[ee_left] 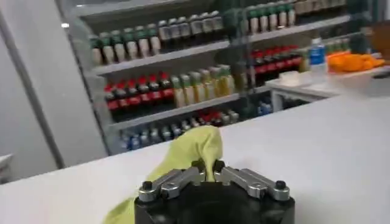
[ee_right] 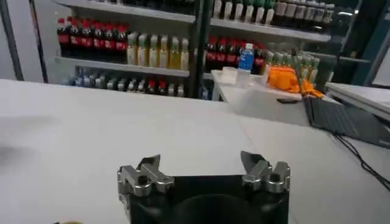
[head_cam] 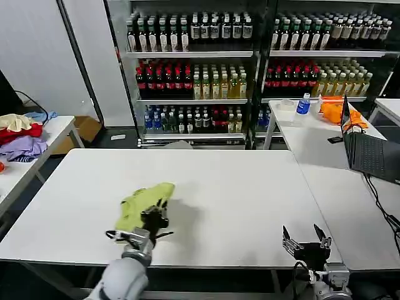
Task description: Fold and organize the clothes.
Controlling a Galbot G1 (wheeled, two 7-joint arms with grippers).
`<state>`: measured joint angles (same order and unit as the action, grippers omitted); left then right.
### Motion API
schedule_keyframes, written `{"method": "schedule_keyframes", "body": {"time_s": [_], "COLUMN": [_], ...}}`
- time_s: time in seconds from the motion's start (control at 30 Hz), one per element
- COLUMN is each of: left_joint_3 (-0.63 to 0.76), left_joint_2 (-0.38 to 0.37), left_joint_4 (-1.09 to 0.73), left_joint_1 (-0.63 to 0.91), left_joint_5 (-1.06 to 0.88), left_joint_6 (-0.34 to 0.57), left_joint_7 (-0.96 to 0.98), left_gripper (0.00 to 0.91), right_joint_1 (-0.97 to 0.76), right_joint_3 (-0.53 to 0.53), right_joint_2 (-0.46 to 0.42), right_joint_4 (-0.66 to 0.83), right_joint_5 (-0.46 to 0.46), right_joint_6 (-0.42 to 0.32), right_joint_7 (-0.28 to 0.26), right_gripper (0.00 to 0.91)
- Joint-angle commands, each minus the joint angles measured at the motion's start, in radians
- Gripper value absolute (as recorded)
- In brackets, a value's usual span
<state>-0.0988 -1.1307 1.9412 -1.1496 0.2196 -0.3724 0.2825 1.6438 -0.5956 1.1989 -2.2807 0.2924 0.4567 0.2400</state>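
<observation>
The lime T-shirt (head_cam: 145, 203) is held crumpled in the air over the white worktop (head_cam: 250, 194), toward its near left side. The left gripper (head_cam: 156, 217) is clamped on the shirt's near edge, a fold of cloth pinched between its fingers (ee_left: 196, 172). The right gripper (head_cam: 306, 235) hovers at the worktop's near edge, well apart from the shirt, jaws spread wide and empty.

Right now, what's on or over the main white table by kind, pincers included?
Lime T-shirt: 1, bunched, gripped by the left pincer
Pincers: 2, the right pincer open at the table's near edge
Total: 3
</observation>
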Motion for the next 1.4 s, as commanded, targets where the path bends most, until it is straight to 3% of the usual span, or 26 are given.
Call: {"method": "schedule_keyframes", "body": {"time_s": [0.03,0.17,0.2,0.23,0.27,0.5,0.7,0.83,1.1,1.4], "left_joint_3": [0.188,0.249,0.265,0.28,0.291,0.271,0.07,-0.057,-0.345,-0.445], "left_joint_2": [-0.137,-0.181,-0.19,-0.201,-0.211,-0.225,-0.163,-0.12,-0.081,-0.069], "left_joint_4": [-0.161,-0.21,-0.22,-0.228,-0.236,-0.213,-0.038,0.061,0.187,0.218], "left_joint_1": [0.129,0.182,0.189,0.195,0.199,0.194,0.082,-0.017,-0.252,-0.32], "left_joint_5": [-0.11,-0.102,-0.101,-0.1,-0.094,0.035,0.263,0.304,0.351,0.377], "left_joint_6": [-0.012,-0.001,0.002,0.003,0.006,0.135,0.15,0.157,0.166,0.173], "left_joint_7": [0.025,0.021,0.018,0.013,0.009,-0.044,-0.045,-0.039,-0.029,-0.02], "left_gripper": [0.02,0.02,0.091,0.312,0.907,0.907,0.907,0.907,0.907,0.907], "right_joint_1": [-0.003,-0.019,-0.023,-0.025,-0.031,-0.091,-0.244,-0.39,-0.656,-0.846], "right_joint_3": [-0.002,-0.001,0.001,0.001,0.004,0.048,0.197,0.32,0.492,0.576], "right_joint_2": [-0.012,-0.021,-0.022,-0.023,-0.025,-0.031,-0.017,0.006,0.136,0.303], "right_joint_4": [0.002,0.005,0.006,0.008,0.009,0.037,0.09,0.191,0.433,0.658], "right_joint_5": [-0.001,0.009,0.011,0.012,0.015,0.049,0.129,0.201,0.426,0.499], "right_joint_6": [0.002,0.009,0.011,0.011,0.014,0.014,0.029,0.029,0.087,0.12], "right_joint_7": [0.0,0.001,0.001,0.002,0.002,0.008,0.034,0.073,0.204,0.275], "right_gripper": [0.907,0.907,0.907,0.907,0.907,0.907,0.907,0.907,0.907,0.907]}}
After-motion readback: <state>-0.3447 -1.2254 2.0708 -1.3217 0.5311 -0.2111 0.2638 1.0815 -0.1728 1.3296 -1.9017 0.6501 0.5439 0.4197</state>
